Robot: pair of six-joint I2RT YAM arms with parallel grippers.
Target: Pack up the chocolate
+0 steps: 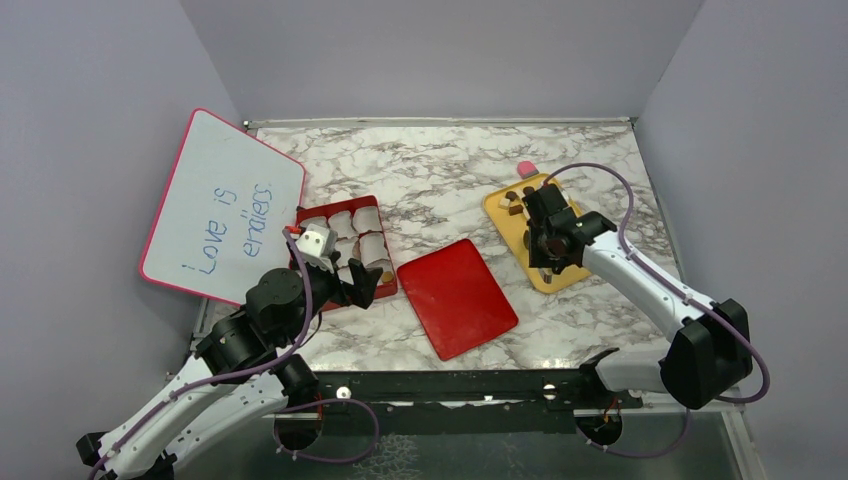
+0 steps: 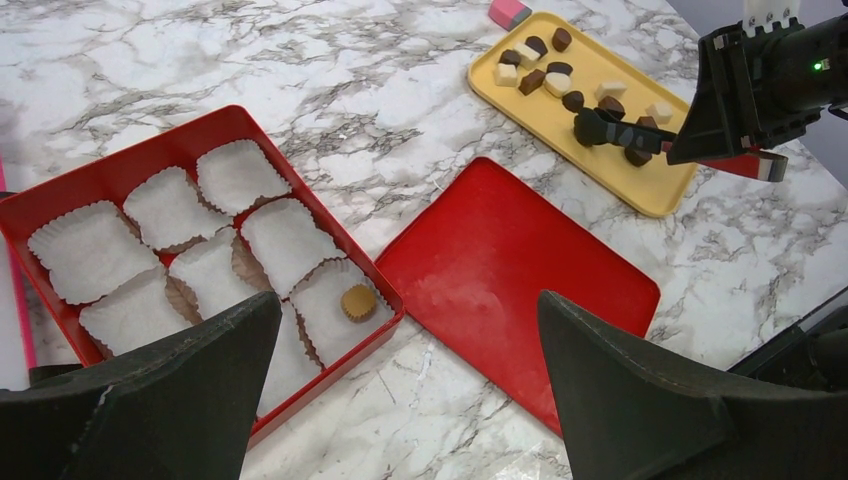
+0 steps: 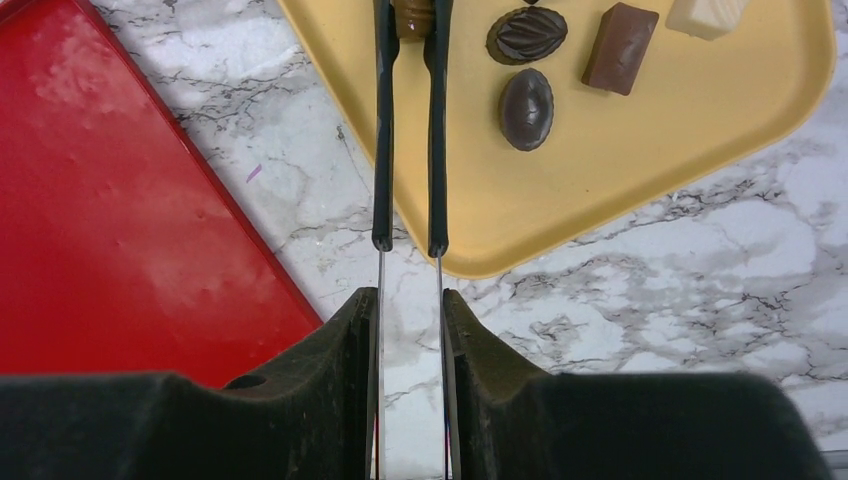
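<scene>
Chocolate (image 3: 413, 15) pinched by tweezers (image 3: 384, 150) clamped in R gripper (image 3: 410, 300), inside tray (image 3: 620, 180) rim; L gripper (image 2: 408, 300) wide open, empty

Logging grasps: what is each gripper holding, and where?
The right gripper clamps thin black-tipped metal tongs by their handle end; a caramel-brown chocolate piece sits between their tips. The left gripper holds nothing.

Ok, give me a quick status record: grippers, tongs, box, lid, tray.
left gripper: open, empty, over box corner
right gripper: shut on tongs, over tray
held chocolate: pinched at tong tips
box: white cups; one packed chocolate, other visible cups empty
lid: off, flat between box and tray
loose chocolates: several on tray
</scene>
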